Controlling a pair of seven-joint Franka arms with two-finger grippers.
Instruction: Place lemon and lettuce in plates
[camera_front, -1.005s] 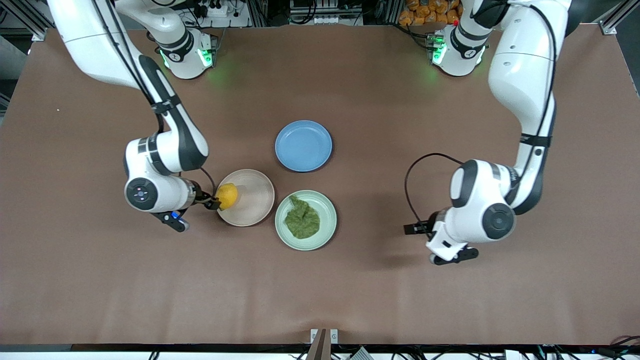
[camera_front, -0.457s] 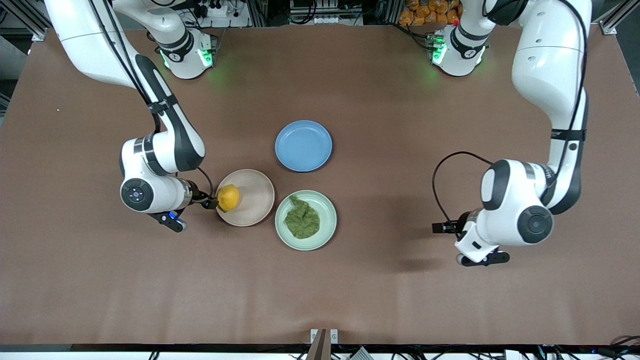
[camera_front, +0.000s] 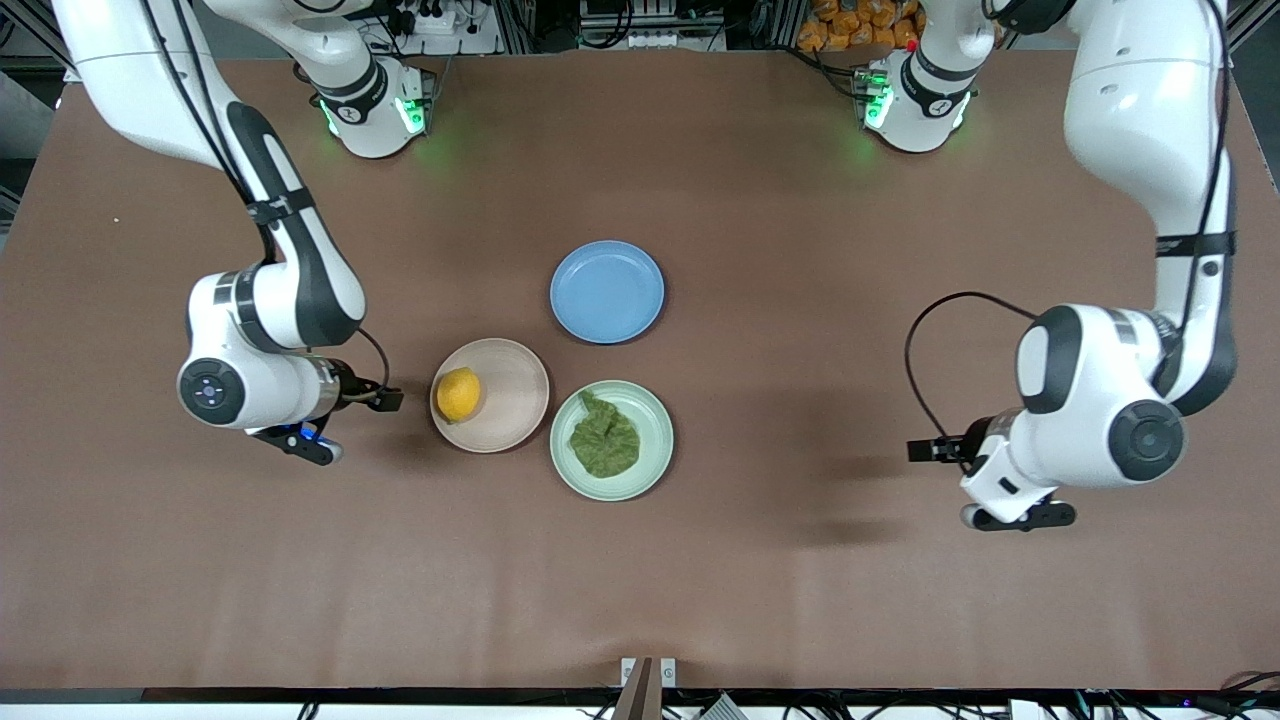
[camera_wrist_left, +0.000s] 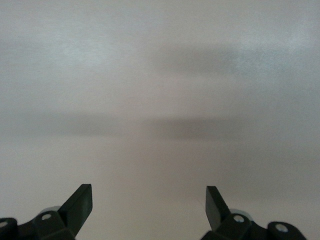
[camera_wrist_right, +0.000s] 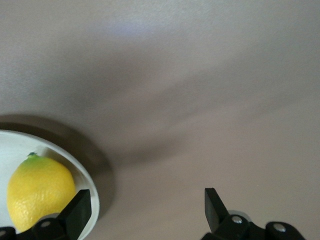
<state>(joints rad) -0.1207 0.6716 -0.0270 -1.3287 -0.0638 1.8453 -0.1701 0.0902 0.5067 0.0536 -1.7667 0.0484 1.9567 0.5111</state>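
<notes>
Brown table (camera_front: 300, 580) at centre frame: lemon (camera_front: 458, 394) on beige plate (camera_front: 510, 400), lettuce (camera_front: 604, 438) on green plate (camera_front: 655, 425). Right gripper (camera_front: 390, 400) and left gripper (camera_front: 925, 450) both gape empty. Placing looks finished; both arms need only retreat.

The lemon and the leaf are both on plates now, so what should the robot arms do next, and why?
Probably just pull the right gripper farther away from the beige plate and rest. The lemon already lies in that plate, the lettuce lies in the green plate, and both the right gripper and the left gripper are open and hold nothing, so no picking seems left.
</notes>
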